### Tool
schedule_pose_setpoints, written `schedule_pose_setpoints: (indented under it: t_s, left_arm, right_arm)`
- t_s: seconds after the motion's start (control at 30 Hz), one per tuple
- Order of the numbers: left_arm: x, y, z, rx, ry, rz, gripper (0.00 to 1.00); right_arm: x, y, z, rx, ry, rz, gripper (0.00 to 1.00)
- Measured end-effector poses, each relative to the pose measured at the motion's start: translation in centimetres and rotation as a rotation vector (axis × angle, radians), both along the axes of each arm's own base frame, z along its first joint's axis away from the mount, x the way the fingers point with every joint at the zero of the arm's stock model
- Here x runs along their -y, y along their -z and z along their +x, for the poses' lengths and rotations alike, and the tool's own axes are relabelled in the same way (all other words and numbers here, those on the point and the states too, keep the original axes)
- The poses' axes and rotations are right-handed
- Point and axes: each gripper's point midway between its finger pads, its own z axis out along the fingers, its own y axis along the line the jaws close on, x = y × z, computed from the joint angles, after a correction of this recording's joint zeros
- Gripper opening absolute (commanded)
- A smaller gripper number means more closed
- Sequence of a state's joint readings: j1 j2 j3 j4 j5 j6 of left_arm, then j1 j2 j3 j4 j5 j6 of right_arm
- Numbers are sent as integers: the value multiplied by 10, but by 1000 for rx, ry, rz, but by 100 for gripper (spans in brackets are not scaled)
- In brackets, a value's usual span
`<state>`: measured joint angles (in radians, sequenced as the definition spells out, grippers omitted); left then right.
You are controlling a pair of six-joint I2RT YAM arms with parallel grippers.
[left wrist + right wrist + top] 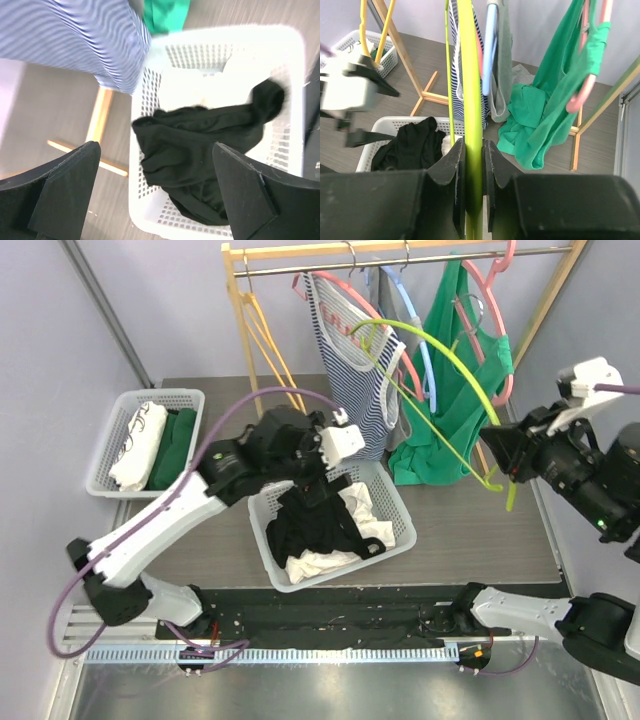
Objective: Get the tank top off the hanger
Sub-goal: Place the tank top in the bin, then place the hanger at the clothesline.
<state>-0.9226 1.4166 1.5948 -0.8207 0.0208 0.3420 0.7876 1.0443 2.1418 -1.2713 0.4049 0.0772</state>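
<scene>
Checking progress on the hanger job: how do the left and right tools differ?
The left tool stands wide open, empty; the right tool is shut on the yellow-green hanger. The left tool looks down into the white basket; the right tool faces the clothes rack. Both are black.

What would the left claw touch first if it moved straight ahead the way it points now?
Most likely the black garment lying in the white basket: in the wrist view it sits right between the open fingers of the left claw. Depth is unclear, but nothing shows in between.
</scene>
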Motion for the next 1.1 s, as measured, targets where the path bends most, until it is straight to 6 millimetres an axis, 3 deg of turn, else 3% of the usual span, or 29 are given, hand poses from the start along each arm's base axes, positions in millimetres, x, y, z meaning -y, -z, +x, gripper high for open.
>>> schedule_pose_setpoints:
  t_s: [0.13,0.33,0.53,0.73,1.1]
  left_arm:
    - [-24,-55,-28,61,38,-122,100]
    - [-55,-100,-55,140,57,-224,100]
    - [-74,-121,-62,206,31,-273,100]
    - [-81,-135,-57,237,-19,-296,100]
    - [-90,-142,-54,267,-61,-308,100]
  right_arm:
    - [-25,0,21,-39,-12,-12,1]
    - [-70,18,56,-122,-38,-52,1]
    - [-117,33,79,-147,-63,-118,1]
    - [-159,15,82,-37,-14,-164,1]
    - [-167,0,104,102,253,-249,1]
